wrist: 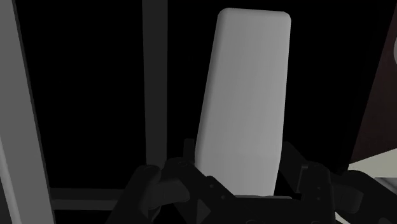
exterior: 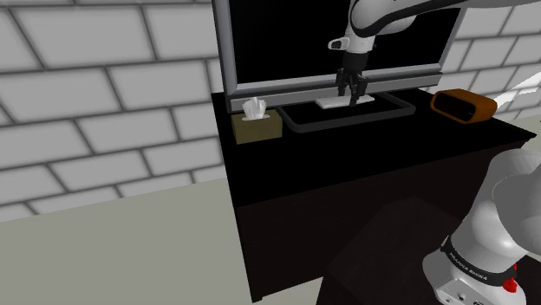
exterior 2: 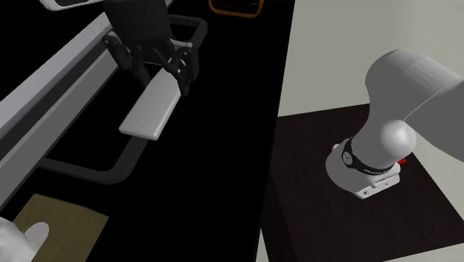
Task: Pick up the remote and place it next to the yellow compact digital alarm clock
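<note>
The remote [exterior: 333, 101] is a plain light-grey slab lying over the grey frame of the TV's foot. My gripper [exterior: 352, 93] comes down from above and is shut on the end of it nearer the clock. From the second exterior view the remote [exterior 2: 152, 108] sticks out lengthwise from the gripper [exterior 2: 160, 71]. Seen from the wrist, the remote [wrist: 245, 108] runs away from the gripper [wrist: 238, 184], clasped between both fingers. Whether it rests on the cabinet top or hangs just above it I cannot tell. The alarm clock [exterior: 464, 105], orange-brown with a dark face, stands on the cabinet at the shoulder view's right; its edge [exterior 2: 236, 7] also shows.
A large TV [exterior: 338, 43] stands right behind the gripper, its grey foot frame [exterior: 347, 121] around the remote. A tissue box [exterior: 257, 128] sits at the black cabinet's [exterior: 364, 199] left end. A grey brick wall is behind. My stand [exterior 2: 357, 216] is on the pale floor.
</note>
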Tool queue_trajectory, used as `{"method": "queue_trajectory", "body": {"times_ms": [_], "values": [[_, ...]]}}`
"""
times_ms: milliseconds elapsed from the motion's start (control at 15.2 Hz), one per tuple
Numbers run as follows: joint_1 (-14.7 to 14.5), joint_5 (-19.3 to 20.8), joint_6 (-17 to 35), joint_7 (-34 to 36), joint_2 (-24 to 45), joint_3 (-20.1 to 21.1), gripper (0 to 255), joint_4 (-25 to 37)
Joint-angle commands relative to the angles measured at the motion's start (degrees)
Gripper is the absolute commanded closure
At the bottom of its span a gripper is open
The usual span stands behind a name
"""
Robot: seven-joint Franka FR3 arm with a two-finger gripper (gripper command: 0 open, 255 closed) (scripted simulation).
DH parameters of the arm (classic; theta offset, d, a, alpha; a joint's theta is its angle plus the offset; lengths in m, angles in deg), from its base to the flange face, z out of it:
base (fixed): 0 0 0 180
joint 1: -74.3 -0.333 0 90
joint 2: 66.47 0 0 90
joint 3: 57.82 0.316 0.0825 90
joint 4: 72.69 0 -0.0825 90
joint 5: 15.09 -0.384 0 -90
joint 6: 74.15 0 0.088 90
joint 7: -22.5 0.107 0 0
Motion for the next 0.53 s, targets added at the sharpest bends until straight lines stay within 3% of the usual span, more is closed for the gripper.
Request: {"method": "queue_trajectory", "body": {"times_ms": [0,264,462], "values": [[-0.1,0.0,-1.6,0.1,-0.2,0.2,255,1.5],[-0.1,0.0,-4.0,0.1,-0.3,0.3,255,3.7],[1.6,2.0,-4.2,-2.2,-3.9,-1.2,255,0.7]]}}
